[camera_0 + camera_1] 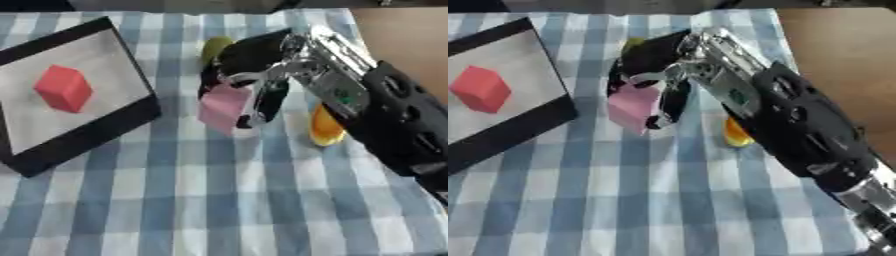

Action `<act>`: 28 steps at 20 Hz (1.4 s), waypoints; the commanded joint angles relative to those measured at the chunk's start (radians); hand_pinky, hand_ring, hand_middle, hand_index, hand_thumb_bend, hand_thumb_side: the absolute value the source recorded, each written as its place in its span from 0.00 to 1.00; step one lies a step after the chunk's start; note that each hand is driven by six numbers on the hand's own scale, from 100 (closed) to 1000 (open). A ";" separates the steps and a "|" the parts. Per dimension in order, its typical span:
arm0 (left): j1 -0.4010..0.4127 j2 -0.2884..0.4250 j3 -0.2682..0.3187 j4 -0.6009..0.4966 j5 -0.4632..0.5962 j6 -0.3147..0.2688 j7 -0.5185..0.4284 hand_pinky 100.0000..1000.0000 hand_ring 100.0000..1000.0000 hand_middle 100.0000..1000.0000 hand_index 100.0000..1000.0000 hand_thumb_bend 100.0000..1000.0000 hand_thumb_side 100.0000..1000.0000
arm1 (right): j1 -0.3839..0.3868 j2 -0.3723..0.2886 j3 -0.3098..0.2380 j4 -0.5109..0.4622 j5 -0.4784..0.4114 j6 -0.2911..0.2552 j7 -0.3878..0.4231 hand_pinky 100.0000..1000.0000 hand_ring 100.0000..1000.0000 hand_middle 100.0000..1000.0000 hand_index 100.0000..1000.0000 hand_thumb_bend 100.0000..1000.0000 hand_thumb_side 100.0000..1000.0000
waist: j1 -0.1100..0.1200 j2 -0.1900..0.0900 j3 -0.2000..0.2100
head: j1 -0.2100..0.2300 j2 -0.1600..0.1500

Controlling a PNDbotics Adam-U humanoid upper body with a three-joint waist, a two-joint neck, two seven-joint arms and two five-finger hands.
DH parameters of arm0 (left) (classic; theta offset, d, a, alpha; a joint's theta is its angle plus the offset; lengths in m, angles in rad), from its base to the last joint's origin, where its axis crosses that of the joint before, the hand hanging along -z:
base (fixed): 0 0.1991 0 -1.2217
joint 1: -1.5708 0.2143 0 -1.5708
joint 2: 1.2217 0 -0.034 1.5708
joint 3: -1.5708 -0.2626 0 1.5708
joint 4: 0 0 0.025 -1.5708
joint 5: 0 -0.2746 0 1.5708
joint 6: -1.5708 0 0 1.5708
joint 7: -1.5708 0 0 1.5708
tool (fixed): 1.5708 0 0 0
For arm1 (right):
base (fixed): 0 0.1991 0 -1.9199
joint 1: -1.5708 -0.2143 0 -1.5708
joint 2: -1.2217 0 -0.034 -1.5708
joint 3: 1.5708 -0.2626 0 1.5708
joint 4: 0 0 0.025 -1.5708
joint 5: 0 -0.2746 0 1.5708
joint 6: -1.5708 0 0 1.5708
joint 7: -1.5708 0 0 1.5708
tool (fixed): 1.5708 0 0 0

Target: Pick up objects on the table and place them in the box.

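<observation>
Blue-and-white checked cloth (219, 200) covers the table; black-rimmed box (87, 135) sits at left with a red block (63, 88) already on its pale floor. Right hand (254, 65) has fingers curled round a matte pink block (222, 107), held between box and an orange object (325, 129); a yellow-green object (216, 47) shows behind. Box lies left of the held block, so next move is probably a leftward carry; left hand not visible.

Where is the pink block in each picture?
Left eye view: pink block sits middle, a bit above center, in the right hand.
Right eye view: it shows left of center, upper half.
Shared landmark: the red block in the box, to its left.
</observation>
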 commanded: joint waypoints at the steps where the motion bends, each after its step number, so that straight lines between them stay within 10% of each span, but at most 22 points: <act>1: -0.009 0.022 0.014 -0.020 0.000 -0.003 0.005 0.81 0.88 0.79 0.85 0.00 0.85 | -0.032 -0.032 -0.048 -0.072 -0.032 -0.018 0.054 0.82 0.64 0.42 0.51 0.02 0.00 | 0.010 -0.007 0.002 | -0.006 -0.002; 12: -0.028 0.043 0.022 -0.047 0.012 -0.009 0.033 0.81 0.88 0.79 0.85 0.00 0.84 | -0.156 -0.016 -0.098 -0.122 -0.023 0.068 0.012 0.81 0.64 0.43 0.52 0.08 0.00 | 0.013 -0.015 0.030 | -0.046 -0.002; 28: -0.106 0.161 0.109 -0.134 0.085 -0.045 0.156 0.81 0.88 0.79 0.85 0.00 0.79 | -0.260 0.104 -0.095 0.173 0.181 0.021 -0.078 0.80 0.62 0.43 0.52 0.10 0.00 | 0.014 -0.014 0.169 | -0.196 -0.002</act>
